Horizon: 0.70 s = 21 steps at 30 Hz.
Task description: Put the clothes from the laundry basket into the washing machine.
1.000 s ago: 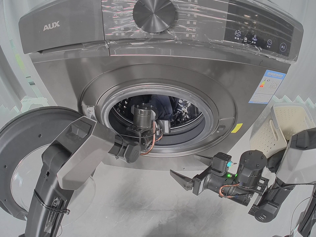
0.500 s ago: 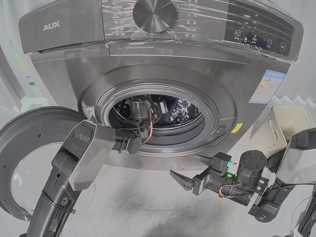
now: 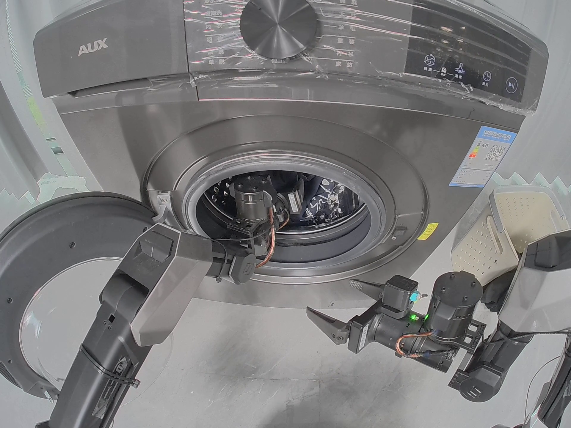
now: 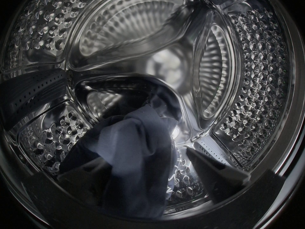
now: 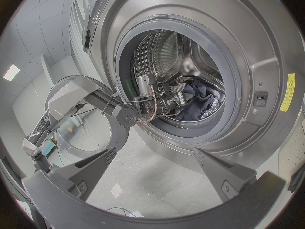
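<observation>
1. Your left gripper was deep inside the drum of the washing machine. Its fingers were apart, clamped on nothing.
2. The dark blue garment lay heaped on the drum floor towards the front. A fold of it was draped over one finger, so the drop looked nearly made but not clean.
3. To finish that step well, you needed to keep the fingers spread and shed the fold first, probably by dipping or tilting the wrist. Drawing the arm straight back with the cloth hooked on would likely have dragged it over the rubber seal and out.
4. The best exit was through the middle of the opening, because the wrist cables sat close to the lower rim.
5. The door stood wide open on your left, just beside that arm's elbow, so a wide swing on the way out was risky.
6. Your right gripper hung above the floor below the opening, fingers apart and empty, near the laundry basket. I could not tell whether any clothes were left in it.
</observation>
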Tool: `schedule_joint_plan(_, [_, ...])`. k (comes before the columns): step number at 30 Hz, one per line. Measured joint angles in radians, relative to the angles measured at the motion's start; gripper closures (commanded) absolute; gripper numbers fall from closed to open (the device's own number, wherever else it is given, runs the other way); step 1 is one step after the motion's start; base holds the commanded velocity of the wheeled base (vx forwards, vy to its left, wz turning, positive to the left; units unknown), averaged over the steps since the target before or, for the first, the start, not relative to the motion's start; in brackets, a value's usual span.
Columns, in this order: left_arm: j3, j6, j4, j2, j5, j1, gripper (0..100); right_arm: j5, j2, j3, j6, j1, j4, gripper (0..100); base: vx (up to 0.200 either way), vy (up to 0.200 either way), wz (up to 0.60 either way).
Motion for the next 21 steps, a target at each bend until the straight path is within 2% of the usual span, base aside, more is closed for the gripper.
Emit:
schedule_joint_plan(9, [0.000, 0.001, 0.007, 0.006, 0.001, -0.014, 0, 0.000, 0.000, 0.000, 0.000, 0.000, 0.000, 0, 0.000, 0.000, 0.00])
schedule_joint_plan(21, [0.051, 0.010, -0.004, -0.029, -0.001, -0.080, 0, 0.000, -0.001, 0.000, -0.001, -0.001, 0.000, 0, 0.000, 0.000, 0.00])
